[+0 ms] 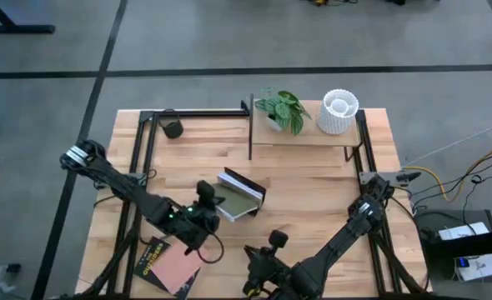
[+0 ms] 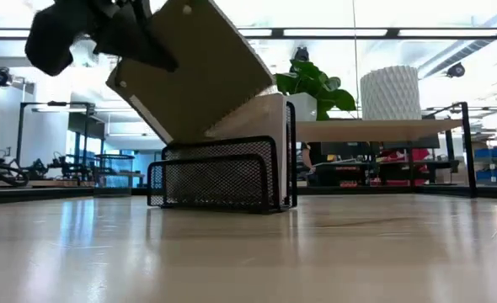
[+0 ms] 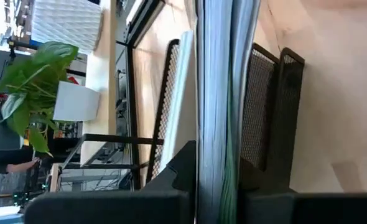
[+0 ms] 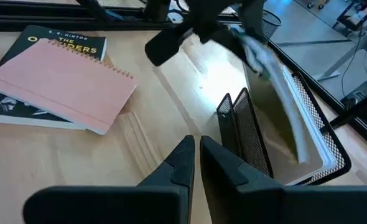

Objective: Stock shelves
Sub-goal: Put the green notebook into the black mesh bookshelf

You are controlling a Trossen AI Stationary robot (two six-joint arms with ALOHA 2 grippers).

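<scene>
My left gripper [image 1: 211, 202] is shut on an olive-covered book [image 2: 202, 71] and holds it tilted over a black mesh book rack [image 2: 223, 177] in the middle of the table. A pale book [image 2: 272, 139] stands upright in that rack. The shelves [image 1: 300, 137], a black frame with a pale board, stand at the far right and carry a potted plant [image 1: 283, 108] and a white ribbed vase [image 1: 339, 112]. My right gripper [image 4: 199, 146] hovers shut near the table's front edge, touching nothing. My left gripper pinches the olive book between its two fingers at the book's upper, near-left end [image 3: 218, 168], one finger on each cover. The fingers come from the table's left, slanting down. The book hangs tilted, its lower corner [image 2: 211, 135] down inside the rack, beside the standing book.
A pink spiral notebook [image 4: 65, 87] lies on a black paperback [image 4: 22, 106] at the front left. A small black cup [image 1: 173, 129] sits at the far left. Black frame rails run along the table's left, far and right edges.
</scene>
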